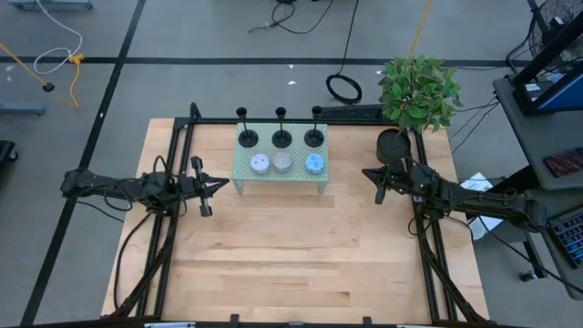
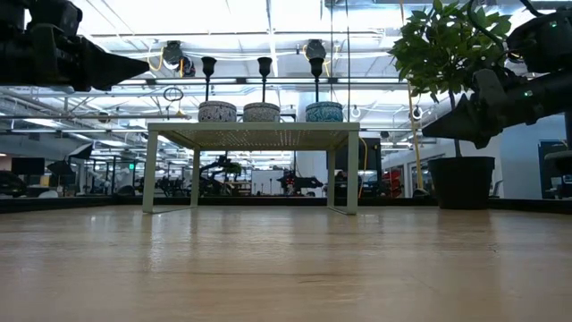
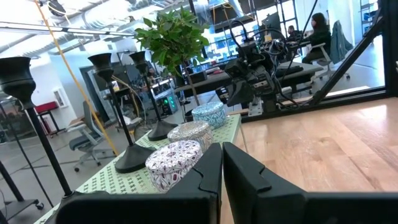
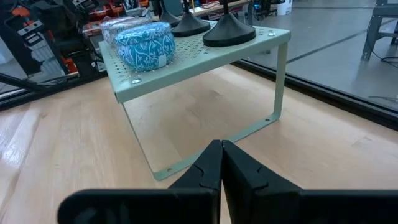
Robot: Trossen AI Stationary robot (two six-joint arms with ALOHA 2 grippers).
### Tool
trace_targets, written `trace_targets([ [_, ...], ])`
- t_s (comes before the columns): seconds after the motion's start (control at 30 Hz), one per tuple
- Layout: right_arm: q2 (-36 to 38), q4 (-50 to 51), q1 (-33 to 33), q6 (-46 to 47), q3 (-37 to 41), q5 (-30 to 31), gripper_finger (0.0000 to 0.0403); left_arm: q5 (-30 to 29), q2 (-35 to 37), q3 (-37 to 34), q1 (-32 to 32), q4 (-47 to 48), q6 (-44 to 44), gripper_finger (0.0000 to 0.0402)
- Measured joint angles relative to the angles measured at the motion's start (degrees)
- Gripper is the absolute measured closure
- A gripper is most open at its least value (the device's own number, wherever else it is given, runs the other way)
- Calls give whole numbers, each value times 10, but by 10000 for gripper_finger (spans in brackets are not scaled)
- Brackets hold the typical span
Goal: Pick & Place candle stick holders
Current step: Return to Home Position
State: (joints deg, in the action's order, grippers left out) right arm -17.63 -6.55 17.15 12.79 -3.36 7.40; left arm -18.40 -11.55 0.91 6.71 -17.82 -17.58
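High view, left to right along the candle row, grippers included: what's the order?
left gripper, shut → white tin candle with red pattern → grey-white patterned tin candle → blue patterned tin candle → right gripper, shut

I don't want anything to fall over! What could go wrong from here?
1. The candle stick holders are tall and thin and stand along the back of the green stand. A bump to the stand could tip them.
2. The right gripper, shut and empty, hangs close to the plant pot. A wide swing might brush it.
3. The left gripper, also shut, sits beside the stand. Moving inward, it might knock it.
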Motion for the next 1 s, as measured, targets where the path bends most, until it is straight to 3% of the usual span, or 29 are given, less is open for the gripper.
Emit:
trace_targets([
  [1.0, 87, 9, 0, 0, 26, 0, 403, 0, 0, 0, 0, 0, 0, 380],
])
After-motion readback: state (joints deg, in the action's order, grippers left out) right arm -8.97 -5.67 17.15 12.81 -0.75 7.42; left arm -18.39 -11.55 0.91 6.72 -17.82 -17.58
